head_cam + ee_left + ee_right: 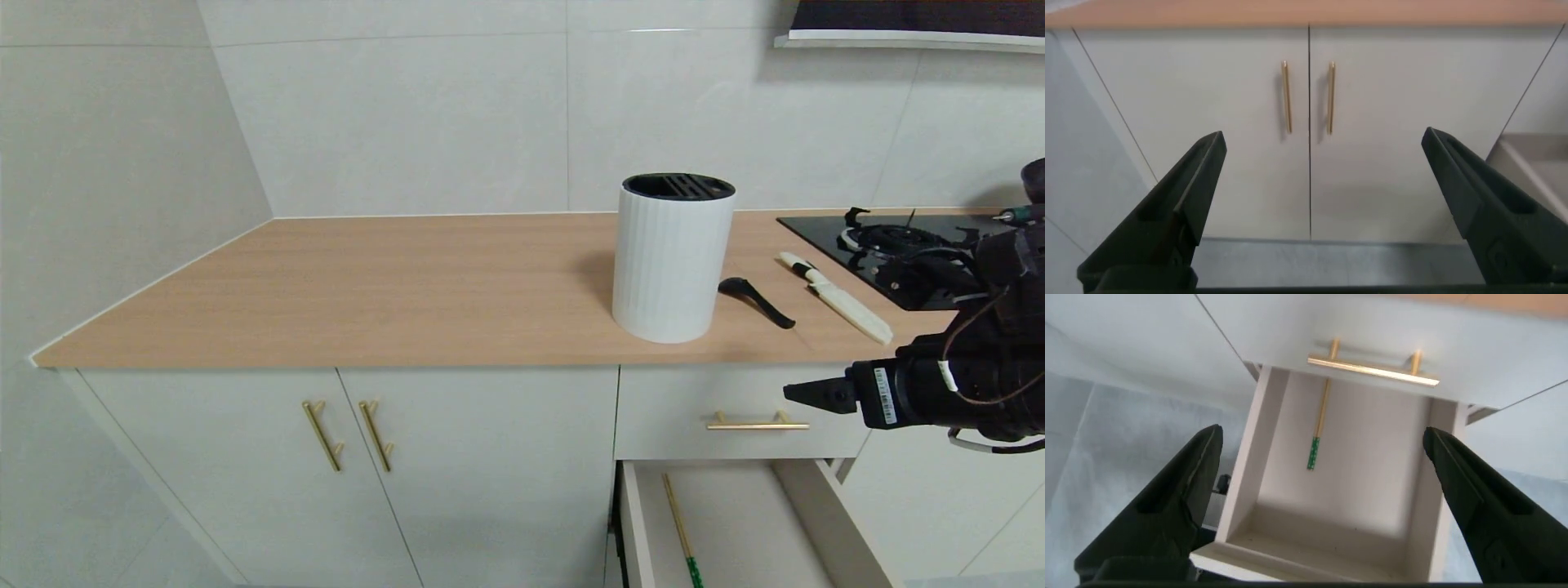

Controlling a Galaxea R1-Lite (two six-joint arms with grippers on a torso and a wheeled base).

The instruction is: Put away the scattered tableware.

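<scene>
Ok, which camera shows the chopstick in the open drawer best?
Right wrist view: it looks down into the drawer, with the chopstick along its floor, green end included. Head view cuts it off at the frame edge. Left wrist view faces the cupboard doors.

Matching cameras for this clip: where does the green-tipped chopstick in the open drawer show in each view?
Head view: the green-tipped chopstick lies lengthwise in the open drawer, near its left wall, below the gold drawer handle.
Right wrist view: the chopstick lies on the drawer floor, its plain end towards that handle.
Left wrist view: faces the paired cabinet door handles instead.
Shared landmark: the gold drawer handle, in the head and right wrist views.
</scene>
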